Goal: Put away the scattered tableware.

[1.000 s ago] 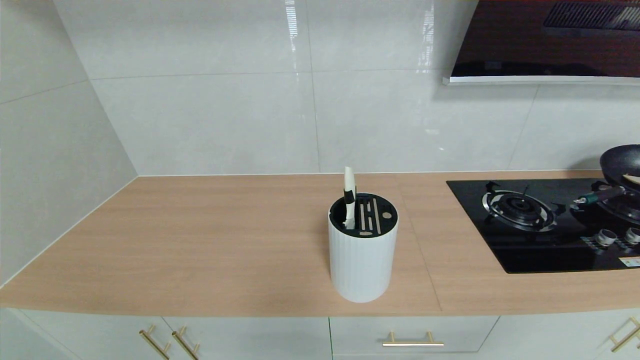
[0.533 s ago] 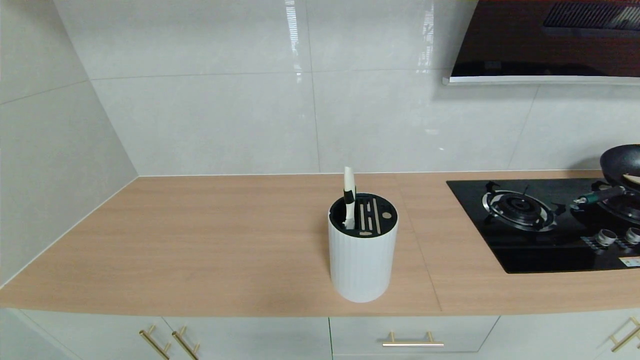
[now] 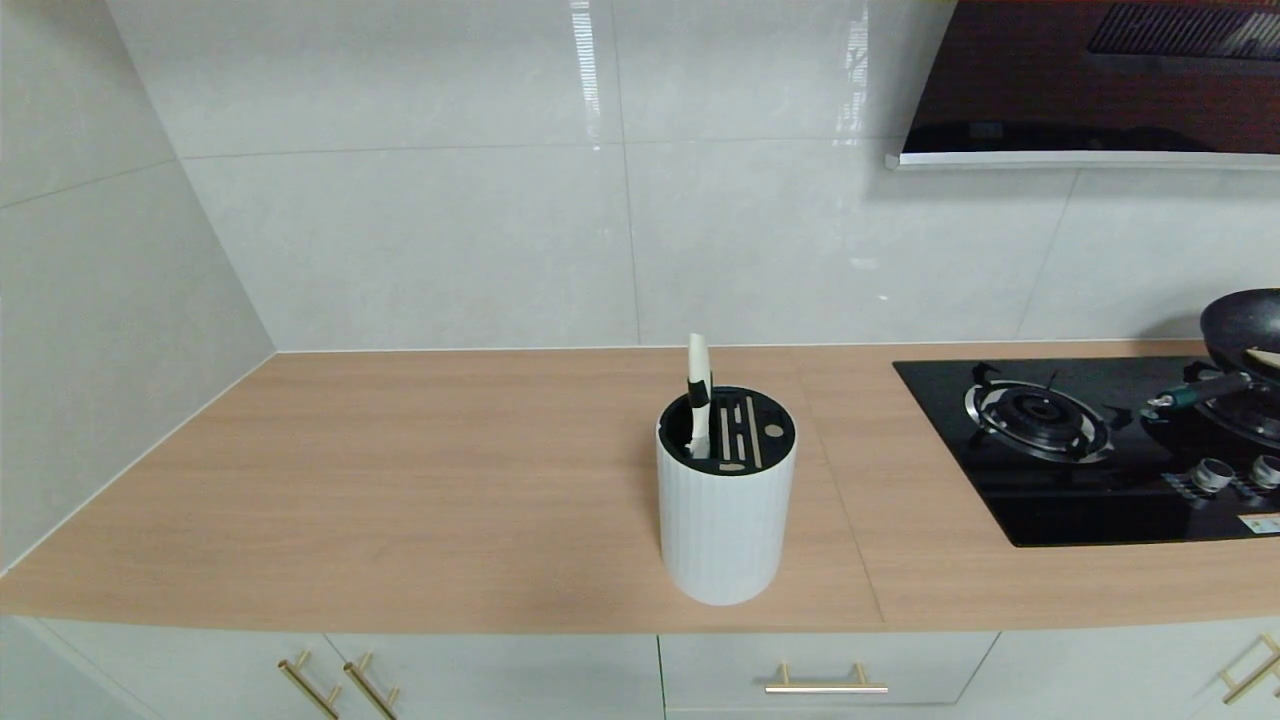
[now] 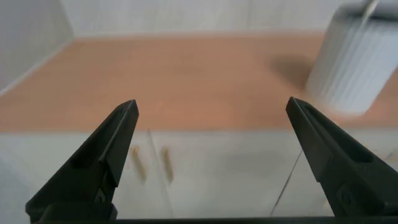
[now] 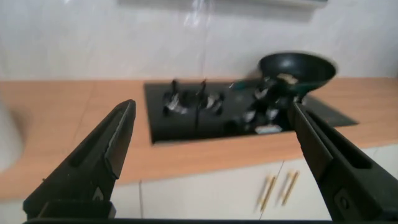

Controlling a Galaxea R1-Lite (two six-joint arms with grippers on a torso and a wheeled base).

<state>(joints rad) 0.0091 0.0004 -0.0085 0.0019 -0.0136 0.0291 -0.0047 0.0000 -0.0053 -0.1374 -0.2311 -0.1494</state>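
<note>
Now | left hand [image 4: 211, 102] released, empty | right hand [image 5: 212, 104] released, empty | utensil [image 3: 699, 395] half hidden in holder [image 3: 725, 520] | pan [image 3: 1243, 325] cut off

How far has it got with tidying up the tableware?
Done: a black-and-white utensil stands in the white holder on the counter. In hand: nothing; the left end effector and right end effector are both open and empty. Left: seemingly little, since besides the holder the counter carries just the stove with its pan.
</note>
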